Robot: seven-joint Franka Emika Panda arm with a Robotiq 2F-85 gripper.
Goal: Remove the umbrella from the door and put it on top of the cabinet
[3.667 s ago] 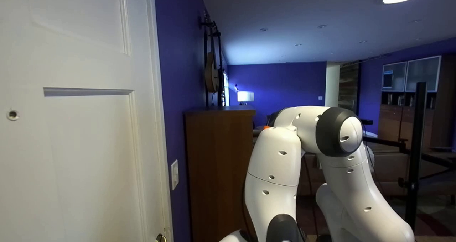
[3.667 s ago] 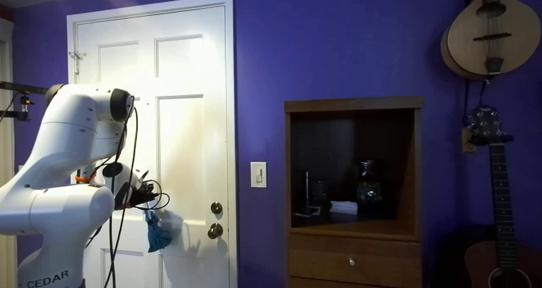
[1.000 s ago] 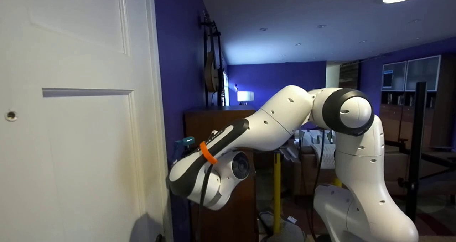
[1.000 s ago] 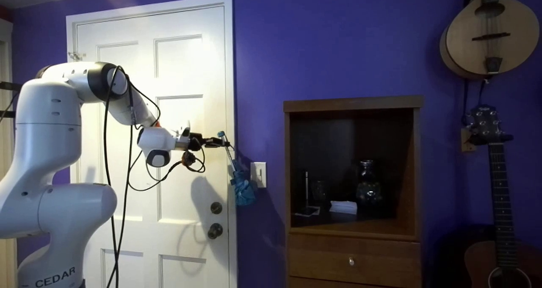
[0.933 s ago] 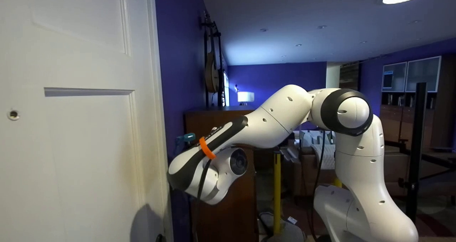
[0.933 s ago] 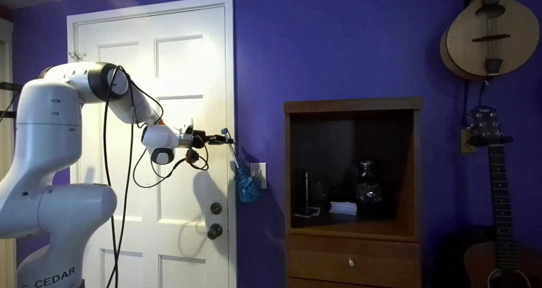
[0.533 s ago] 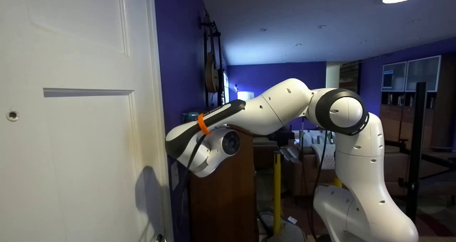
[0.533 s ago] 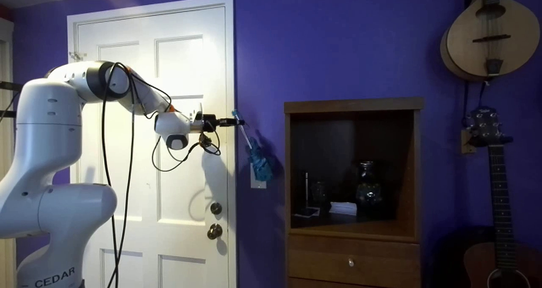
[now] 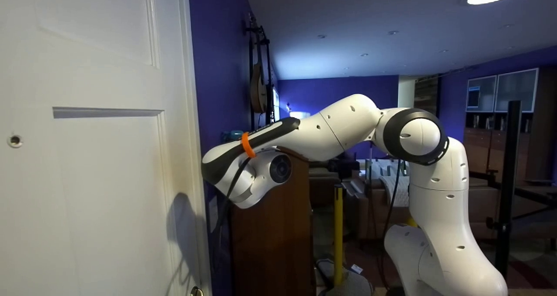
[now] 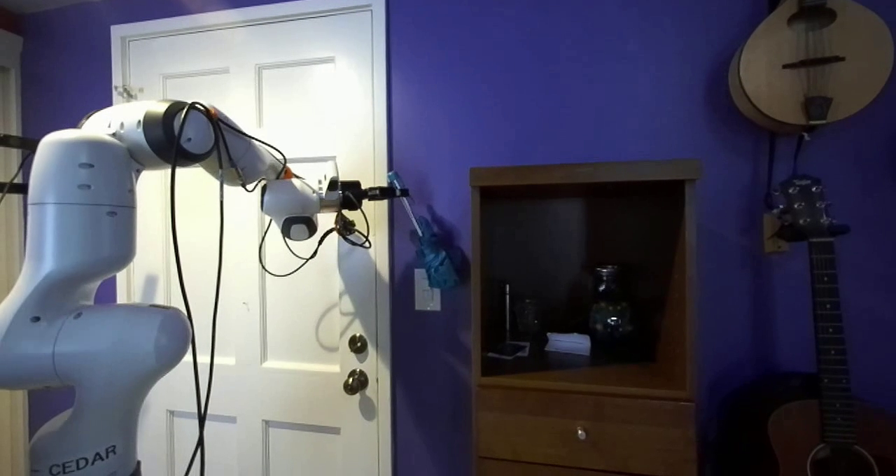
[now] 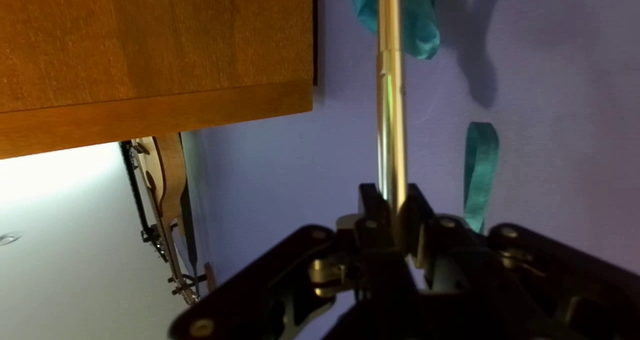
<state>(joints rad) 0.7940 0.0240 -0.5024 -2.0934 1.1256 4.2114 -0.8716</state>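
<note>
The umbrella is teal and folded, with a silver shaft, not black. My gripper is shut on its shaft below the teal handle; the canopy hangs down, tilted toward the cabinet. In the wrist view the gripper clamps the shiny umbrella shaft. The handle of the umbrella shows above the arm in an exterior view, where the gripper is hidden. The white door is left of the gripper. The brown cabinet stands right of the umbrella, its flat top slightly above gripper height.
A light switch is on the purple wall behind the canopy. String instruments hang on the wall right of the cabinet. A vase and small items stand in the cabinet's open niche. A yellow post stands beyond the cabinet.
My gripper has carried the umbrella up and to the right, from in front of the door, past the door frame, toward the cabinet. Over the last half second it rose slightly.
</note>
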